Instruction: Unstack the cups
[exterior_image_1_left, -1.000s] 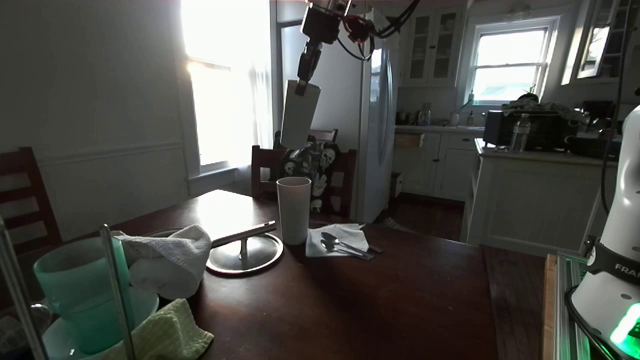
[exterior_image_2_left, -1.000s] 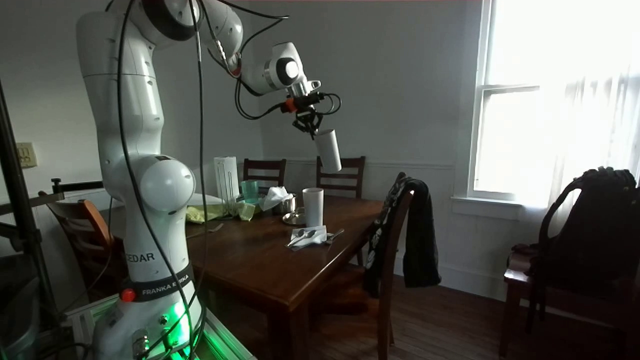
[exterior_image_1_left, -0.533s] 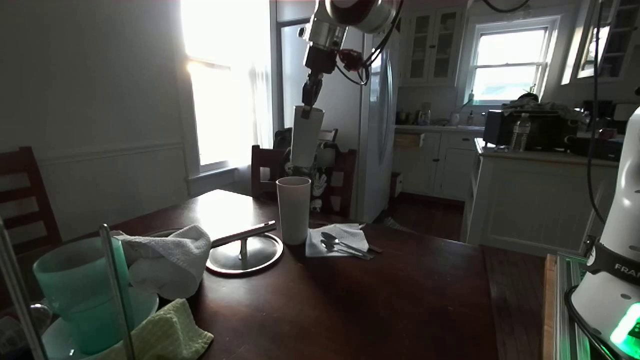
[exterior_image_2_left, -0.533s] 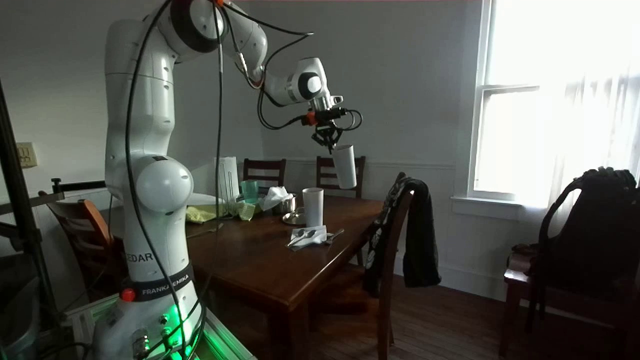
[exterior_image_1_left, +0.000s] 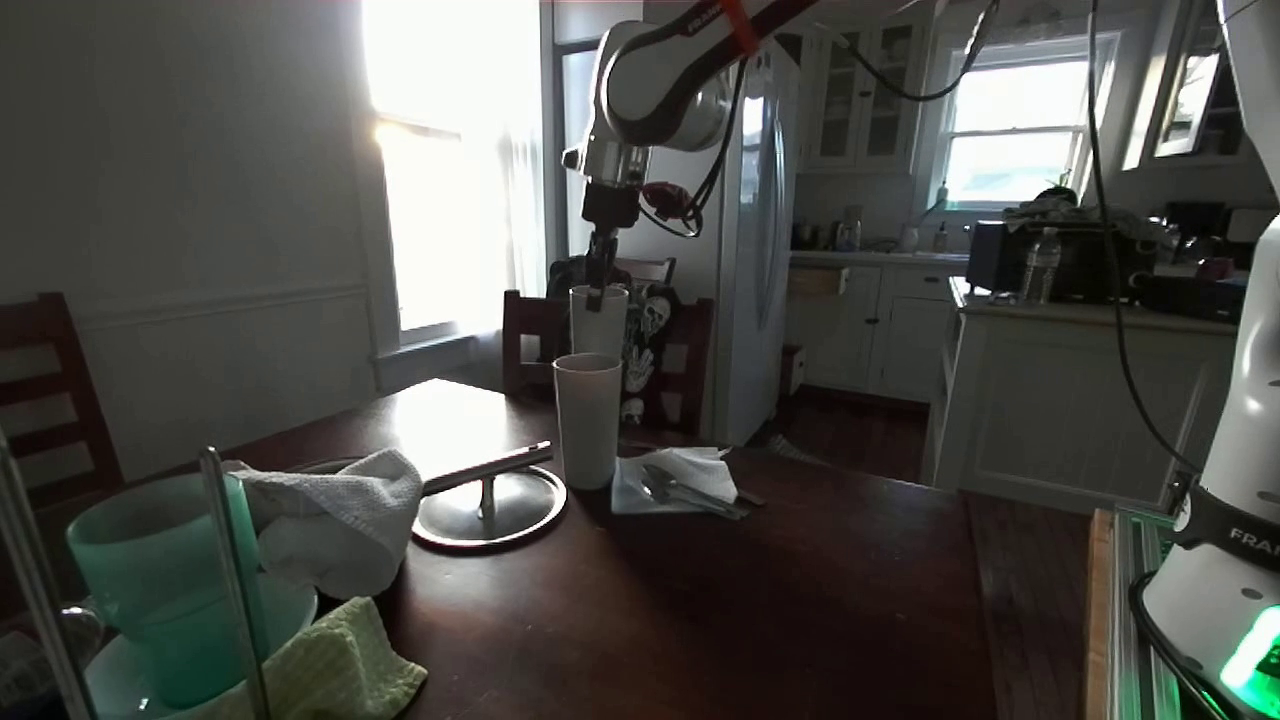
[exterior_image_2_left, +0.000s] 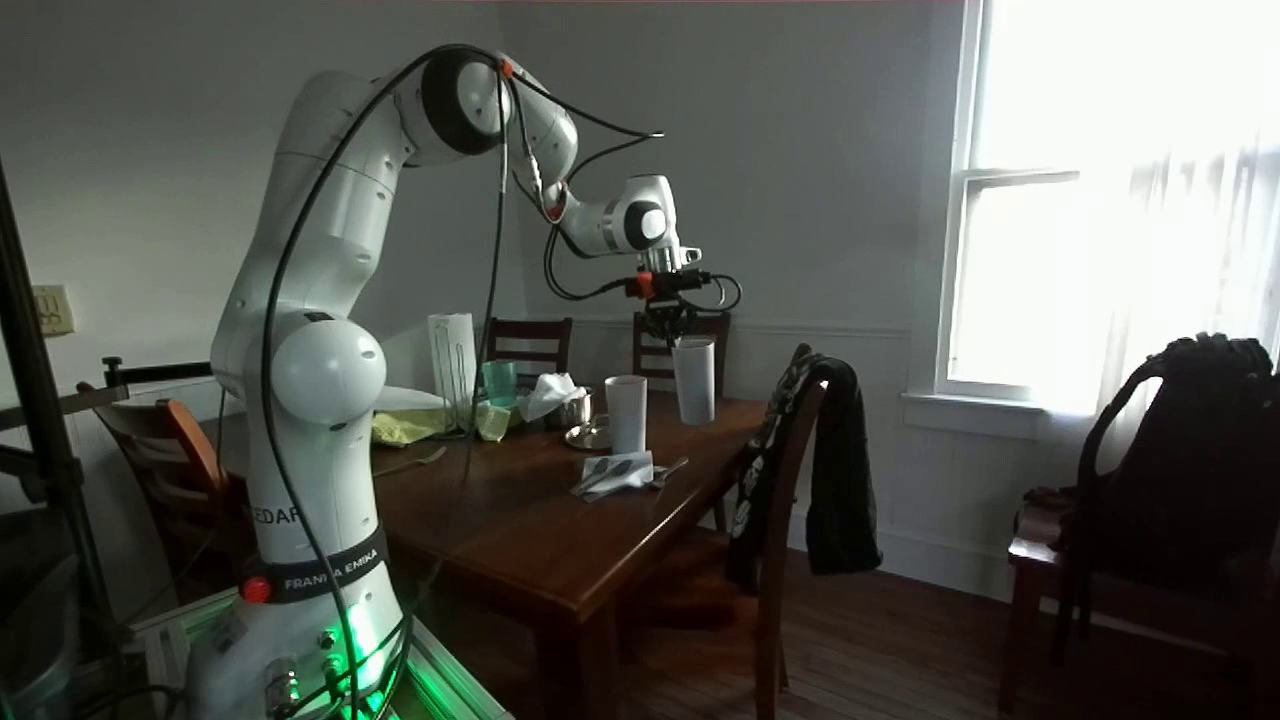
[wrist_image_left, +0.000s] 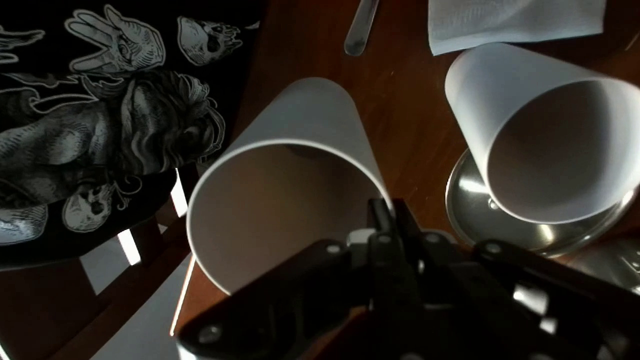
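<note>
A white robot arm (exterior_image_2_left: 330, 360) bends over a dark wooden surface (exterior_image_1_left: 700, 600), its black end effector (wrist_image_left: 394, 212) pinching the wall of a tall white cup (wrist_image_left: 280, 210) at the rim. In the wrist view, which looks down into this cup, one fingertip (wrist_image_left: 381, 220) is inside the rim and the other outside. In an exterior view the held cup (exterior_image_2_left: 696, 385) is nearly upright above or on the surface; whether its base touches the wood cannot be told. A second white cup (exterior_image_1_left: 588, 425) stands upright on the surface, apart from the held one, which is between it and a chair (exterior_image_2_left: 772, 640) draped with a black garment (exterior_image_2_left: 845, 450) printed with skulls. Just beside the standing cup, on one side, lies a round metal lid (exterior_image_1_left: 515, 515) with a long bar handle; on the other is a white napkin (exterior_image_1_left: 700, 462) with spoons (exterior_image_1_left: 705, 497) resting on it. Farther along the surface are a crumpled white cloth (exterior_image_1_left: 350, 500), a green cup (exterior_image_1_left: 150, 560) partly behind a thin metal rod (exterior_image_1_left: 234, 585), and a yellow-green cloth (exterior_image_1_left: 345, 660). In the background, daylight floods through a tall window (exterior_image_1_left: 450, 180), and past a refrigerator (exterior_image_1_left: 752, 330) are white kitchen cabinets (exterior_image_1_left: 910, 340). In an exterior view, a dark backpack (exterior_image_2_left: 1190, 460) rests on another chair (exterior_image_2_left: 1015, 610).
</note>
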